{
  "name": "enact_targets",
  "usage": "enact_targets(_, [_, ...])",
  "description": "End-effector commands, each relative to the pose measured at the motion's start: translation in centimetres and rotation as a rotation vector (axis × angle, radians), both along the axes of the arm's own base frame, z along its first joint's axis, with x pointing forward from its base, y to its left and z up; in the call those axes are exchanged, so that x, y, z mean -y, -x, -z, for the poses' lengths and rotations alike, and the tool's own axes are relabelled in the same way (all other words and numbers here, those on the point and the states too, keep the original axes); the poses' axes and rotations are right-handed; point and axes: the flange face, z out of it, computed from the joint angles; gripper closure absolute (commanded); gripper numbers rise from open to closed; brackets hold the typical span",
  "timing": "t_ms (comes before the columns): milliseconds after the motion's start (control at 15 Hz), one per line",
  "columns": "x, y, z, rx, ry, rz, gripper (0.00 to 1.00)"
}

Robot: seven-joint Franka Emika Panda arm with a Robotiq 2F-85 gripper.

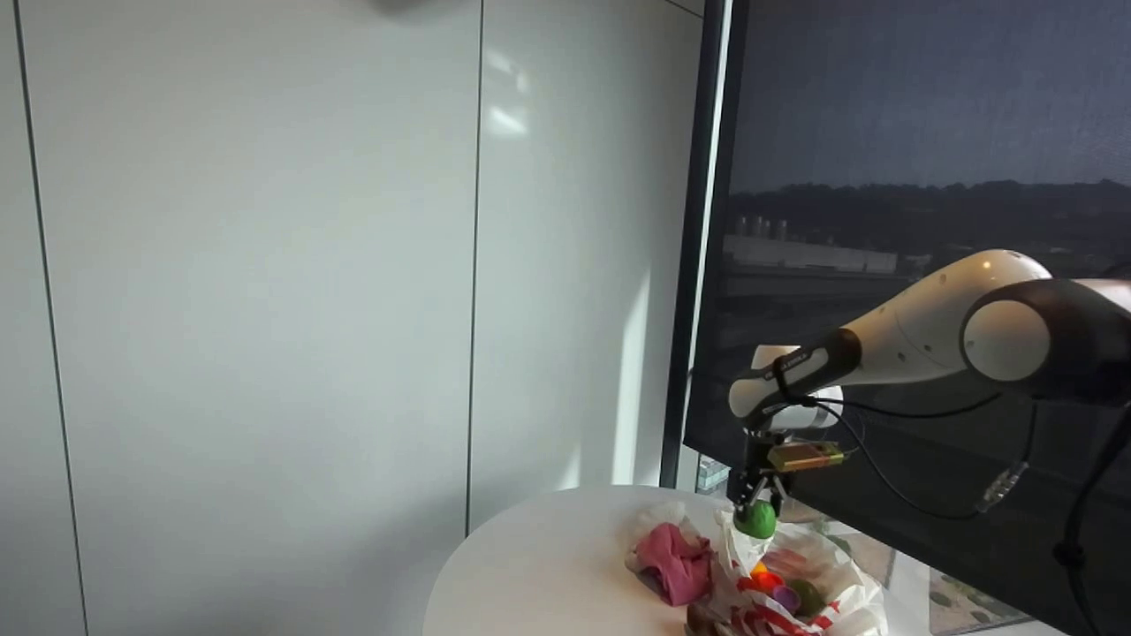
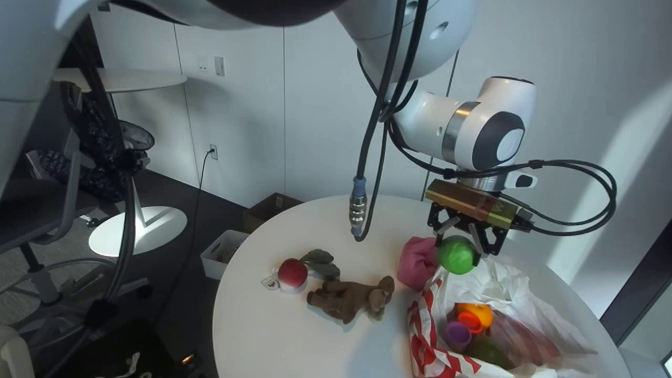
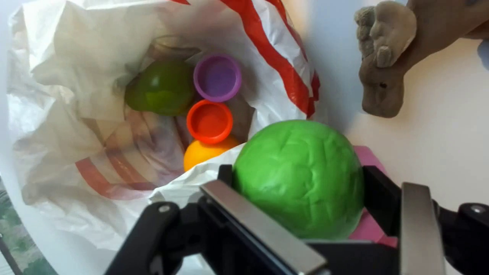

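Note:
My gripper [image 3: 299, 182] is shut on a round green ball [image 3: 298, 152], with a black fingertip against each side. The gripper [image 2: 459, 250] and green ball [image 2: 455, 260] show in both exterior views, the ball raised at the edge of a white and red striped plastic bag [image 2: 428, 344]. The open bag [image 3: 76, 126] holds a purple cup [image 3: 217, 78], a red-orange cup [image 3: 209, 122], an orange round thing [image 3: 200, 152] and a dark green pear-like thing [image 3: 164, 88]. A pink cloth-like bundle [image 2: 417, 262] lies beside the bag, partly hidden behind the ball in the wrist view.
A brown toy animal [image 2: 349, 299] and a red round thing [image 2: 292, 273] with green leaves [image 2: 320, 262] lie on the round white table [image 2: 252, 336]. A window with a dark blind [image 1: 919, 132] stands close by the arm. Cables [image 2: 577, 165] loop from the wrist.

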Motion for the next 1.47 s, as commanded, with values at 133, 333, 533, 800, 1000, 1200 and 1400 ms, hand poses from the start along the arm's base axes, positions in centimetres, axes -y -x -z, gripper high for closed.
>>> enact_targets(133, [-10.8, 4.3, 4.4, 0.043, -0.04, -0.244, 0.42])
enact_targets(333, [-14.9, 5.1, 7.5, 0.089, -0.05, -0.274, 0.42])
enact_targets(533, [-17.3, 6.4, 10.2, 0.116, -0.053, -0.312, 0.42])
enact_targets(800, [-19.3, 7.6, 13.1, 0.189, -0.047, -0.345, 0.42])
enact_targets(1000, [-19.8, 7.8, 15.1, 0.252, -0.028, -0.365, 0.42])
enact_targets(1200, [-19.9, 7.9, 16.6, 0.261, -0.017, -0.365, 0.42])
enact_targets(1400, [-19.4, 8.1, 17.2, 0.246, -0.011, -0.349, 0.04])
